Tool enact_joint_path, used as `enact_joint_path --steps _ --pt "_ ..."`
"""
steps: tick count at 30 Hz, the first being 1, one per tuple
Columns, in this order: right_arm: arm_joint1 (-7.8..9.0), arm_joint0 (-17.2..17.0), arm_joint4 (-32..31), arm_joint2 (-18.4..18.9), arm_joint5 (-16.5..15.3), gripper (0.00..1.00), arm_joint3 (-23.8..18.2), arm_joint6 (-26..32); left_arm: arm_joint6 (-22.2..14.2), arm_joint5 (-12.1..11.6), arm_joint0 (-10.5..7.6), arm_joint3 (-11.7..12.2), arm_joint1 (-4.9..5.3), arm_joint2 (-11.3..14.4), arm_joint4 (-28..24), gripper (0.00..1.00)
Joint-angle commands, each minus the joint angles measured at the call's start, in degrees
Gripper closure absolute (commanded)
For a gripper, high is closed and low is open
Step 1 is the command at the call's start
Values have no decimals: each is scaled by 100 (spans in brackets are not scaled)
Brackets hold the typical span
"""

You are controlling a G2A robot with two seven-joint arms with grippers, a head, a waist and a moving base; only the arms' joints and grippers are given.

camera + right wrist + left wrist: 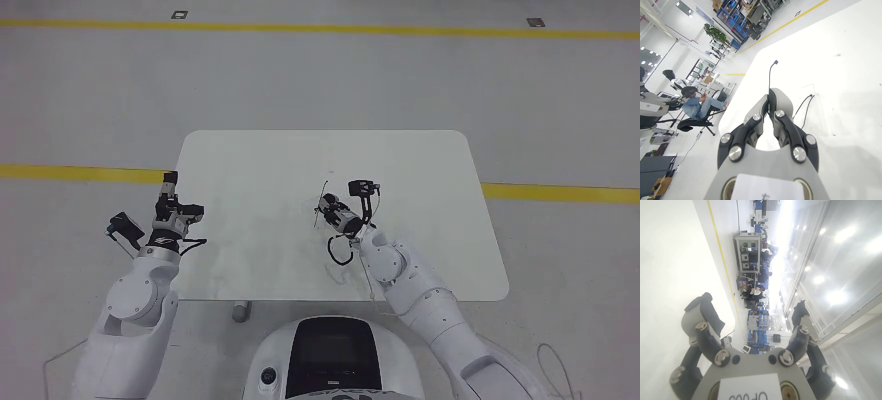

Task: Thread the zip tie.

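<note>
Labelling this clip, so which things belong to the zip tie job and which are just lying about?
Job: zip tie, pinched in right end effector; open left end effector.
Lying about: bent black strip, possibly another tie, and dark specks on table.

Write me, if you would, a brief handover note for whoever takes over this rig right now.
Hands: the left hand is open and empty at the table's left edge. The right hand is shut on the zip tie above the table's middle.
Tie: its head stands free beyond the right hand, with nothing through it.
Done: the tie is grasped.
Left: feed the tail through the head, probably with the left hand's help.
</note>
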Motion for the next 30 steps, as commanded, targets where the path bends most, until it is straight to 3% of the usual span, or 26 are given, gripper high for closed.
enact_joint_path --steps 1,5,8,13,22,27,30 --pt "0 0 0 0 0 100 0 0 0 0 0 0 0 0 0 0" --pt "0 0 0 0 0 100 0 0 0 0 0 0 0 0 0 0" --pt "0 0 0 0 0 100 0 0 -352 -372 -15 56 31 36 695 0" --pt "0 0 0 0 0 100 0 0 -920 -852 6 163 64 28 1144 0" --pt "0 0 0 0 0 100 0 0 -956 -880 -9 137 63 46 1147 0" --pt "-4 -67 133 19 113 100 -104 -36 -1578 -1186 -68 214 96 106 1517 0" --pt "-26 -75 361 10 132 100 -111 -36 -1913 -1245 -138 331 109 202 1654 0"
